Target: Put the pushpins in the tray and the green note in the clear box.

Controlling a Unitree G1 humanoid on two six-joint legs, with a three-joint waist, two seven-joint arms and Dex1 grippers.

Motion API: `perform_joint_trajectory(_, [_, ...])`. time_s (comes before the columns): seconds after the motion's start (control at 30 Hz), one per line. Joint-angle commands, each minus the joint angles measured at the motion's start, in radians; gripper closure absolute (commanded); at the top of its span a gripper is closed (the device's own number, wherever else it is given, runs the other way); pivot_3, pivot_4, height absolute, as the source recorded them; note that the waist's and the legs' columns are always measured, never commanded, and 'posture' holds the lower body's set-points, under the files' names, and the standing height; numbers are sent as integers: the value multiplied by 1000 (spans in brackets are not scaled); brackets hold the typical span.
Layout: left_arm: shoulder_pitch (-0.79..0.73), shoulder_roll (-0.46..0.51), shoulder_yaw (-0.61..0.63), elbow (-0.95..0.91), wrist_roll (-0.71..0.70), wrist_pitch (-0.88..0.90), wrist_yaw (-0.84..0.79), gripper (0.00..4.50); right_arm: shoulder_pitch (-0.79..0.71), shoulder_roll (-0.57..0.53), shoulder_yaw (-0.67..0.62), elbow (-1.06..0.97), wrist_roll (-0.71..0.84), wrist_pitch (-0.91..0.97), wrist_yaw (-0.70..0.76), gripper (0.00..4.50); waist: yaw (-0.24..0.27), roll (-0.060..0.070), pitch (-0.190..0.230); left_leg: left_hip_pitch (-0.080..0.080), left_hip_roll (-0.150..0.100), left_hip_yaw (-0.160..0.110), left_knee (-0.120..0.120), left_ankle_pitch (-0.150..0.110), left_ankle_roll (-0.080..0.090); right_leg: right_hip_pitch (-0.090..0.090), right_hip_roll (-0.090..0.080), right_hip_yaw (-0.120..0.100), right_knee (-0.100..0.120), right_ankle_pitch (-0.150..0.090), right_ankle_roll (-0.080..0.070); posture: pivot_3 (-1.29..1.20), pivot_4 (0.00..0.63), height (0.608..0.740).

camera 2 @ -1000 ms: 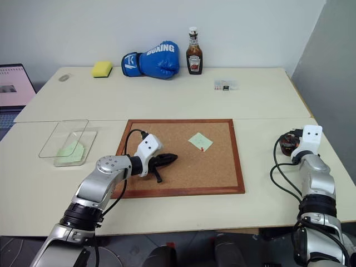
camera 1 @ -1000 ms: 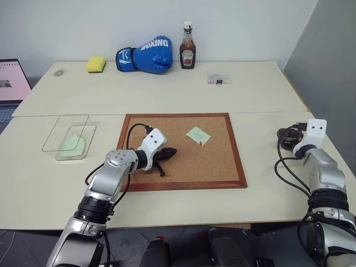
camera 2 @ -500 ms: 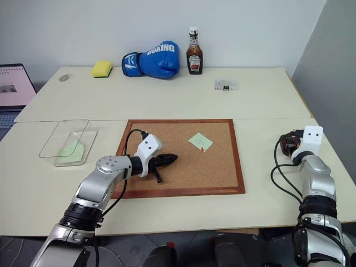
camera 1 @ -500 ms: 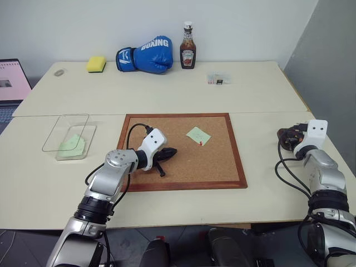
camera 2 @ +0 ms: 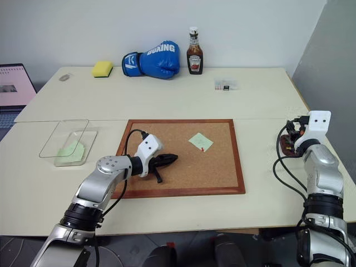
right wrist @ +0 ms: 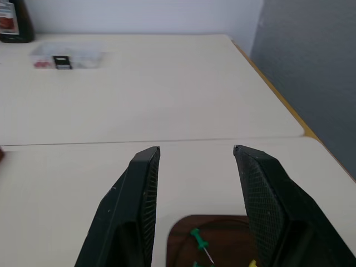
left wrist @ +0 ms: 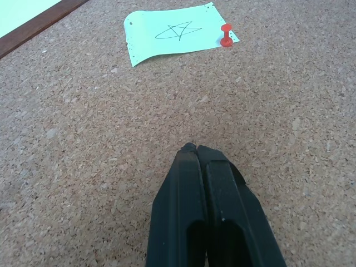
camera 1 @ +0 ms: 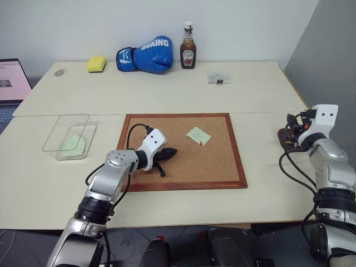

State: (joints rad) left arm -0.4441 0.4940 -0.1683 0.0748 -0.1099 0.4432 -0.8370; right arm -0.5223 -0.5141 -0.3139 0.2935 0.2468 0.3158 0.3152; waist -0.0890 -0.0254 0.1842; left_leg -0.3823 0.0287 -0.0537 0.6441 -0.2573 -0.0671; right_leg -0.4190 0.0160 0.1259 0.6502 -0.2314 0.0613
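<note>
A pale green note [camera 1: 198, 135] with a drawn star lies on the corkboard [camera 1: 222, 167], and a red pushpin [left wrist: 225, 34] stands at its corner. My left gripper [left wrist: 194, 149] rests shut and empty on the cork, short of the note. At the table's right edge sits the dark brown tray [camera 1: 288, 142], holding a green pushpin [right wrist: 197, 238]. My right gripper [right wrist: 196, 149] hangs open just above the tray with nothing between its fingers. The clear box [camera 1: 75, 146] at the left holds another pale green note.
The clear box is open at the top. Along the back stand a yellow sponge [camera 1: 96, 64], a blue boxing glove [camera 1: 146, 55], a ketchup bottle [camera 1: 187, 47] and a small clear labelled case [camera 1: 218, 79]. A laptop [camera 1: 11, 83] sits far left.
My right hand has lifted up off the tray and shifted slightly. The left arm, note and red pin have not moved.
</note>
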Motion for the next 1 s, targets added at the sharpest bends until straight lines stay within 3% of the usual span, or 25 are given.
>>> perform_joint_trajectory(0.03, [26, 3, -30, 25, 12, 15, -10, 4500, 14, -20, 114, -170, 8, 13, 139, 2282, 0, 0, 0, 0, 0, 0, 0, 0, 0, 0, 0, 0, 0, 0, 0, 0, 150, 740])
perform_joint_trajectory(0.43, [23, 1, -28, 26, 9, 20, -10, 4500, 85, 77, 416, -378, 21, 37, 362, 2282, 1, 0, 0, 0, 0, -1, 0, 0, 0, 0, 0, -1, 0, 0, 0, 0, 150, 740])
perform_joint_trajectory(1.0, [29, 8, -25, 3, 6, 38, -16, 4500, -46, 246, 534, -39, -122, -124, 361, 2282, 1, 0, 0, 0, 1, -1, 0, 0, 0, 0, 0, -2, 0, 0, 0, 0, 150, 740])
